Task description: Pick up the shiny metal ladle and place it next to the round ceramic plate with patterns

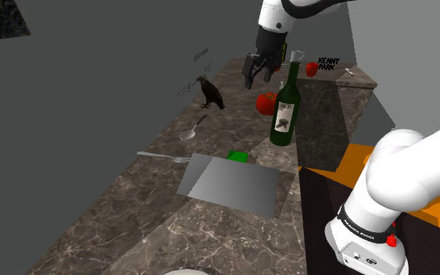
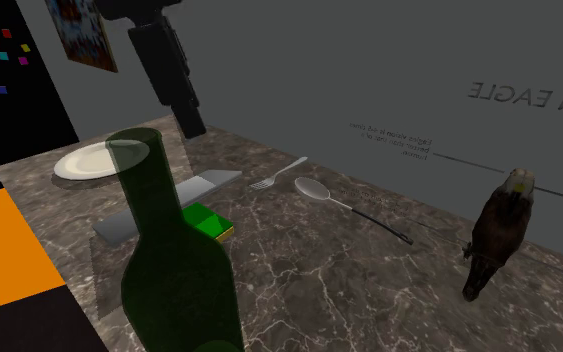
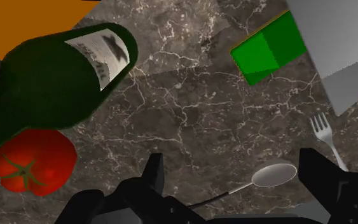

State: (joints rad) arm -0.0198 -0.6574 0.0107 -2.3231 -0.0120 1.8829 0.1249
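Observation:
The ladle (image 1: 188, 133) lies flat on the dark marble counter (image 1: 132, 219), a pale round bowl on a thin dark handle. In the second exterior view the ladle (image 2: 311, 188) lies beside a fork (image 2: 277, 175). A round white plate (image 2: 89, 160) sits at the counter's far corner, by a black area. My gripper (image 1: 259, 86) hangs open well above the counter, near the green bottle's neck and apart from the ladle. In the wrist view the ladle's bowl (image 3: 274, 174) shows far below, close to one of the spread fingers (image 3: 320, 172), untouched.
A tall green bottle (image 1: 286, 101) and a red tomato (image 1: 266, 102) stand close to the gripper. A grey flat sheet (image 1: 230, 183), a green block (image 1: 237, 156) and the fork (image 1: 163, 156) lie nearer the stand. An eagle figure (image 1: 210, 92) stands by the wall.

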